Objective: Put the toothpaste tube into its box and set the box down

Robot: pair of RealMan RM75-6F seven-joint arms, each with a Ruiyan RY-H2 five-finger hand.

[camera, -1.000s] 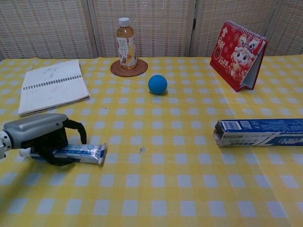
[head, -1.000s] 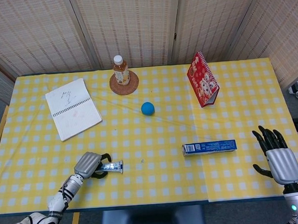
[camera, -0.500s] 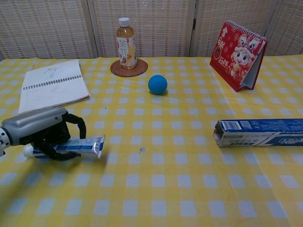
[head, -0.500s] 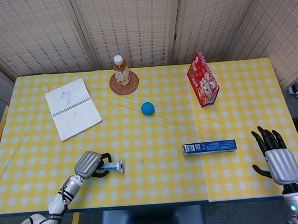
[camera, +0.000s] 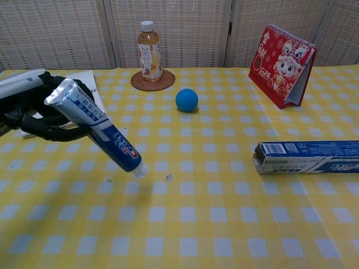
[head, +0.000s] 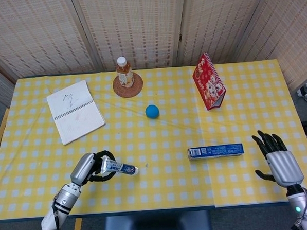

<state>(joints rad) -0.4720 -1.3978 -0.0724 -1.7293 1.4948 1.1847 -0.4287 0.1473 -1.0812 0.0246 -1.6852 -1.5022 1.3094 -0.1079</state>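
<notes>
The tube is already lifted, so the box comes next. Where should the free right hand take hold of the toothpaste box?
Grip the toothpaste box around its closed right half, from above across the long narrow sides. It lies flat with its open mouth facing left, away from the open right hand.

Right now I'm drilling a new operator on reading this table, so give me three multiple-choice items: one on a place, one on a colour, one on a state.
1. Where does the tea bottle stand?
A. on the round coaster
B. on the notebook
C. beside the toothpaste box

2. What colour is the ball?
A. red
B. blue
C. green

3. How is the toothpaste tube right now?
A. lying flat on the table
B. inside its box
C. held off the table in the left hand, cap end tilted down

Answers:
1. A, the bottle sits on the woven coaster at the far edge.
2. B, it is plainly blue in both views.
3. C, the fingers wrap the tube, and the toothpaste box lies apart on the table, with the right hand open beside it.
</notes>
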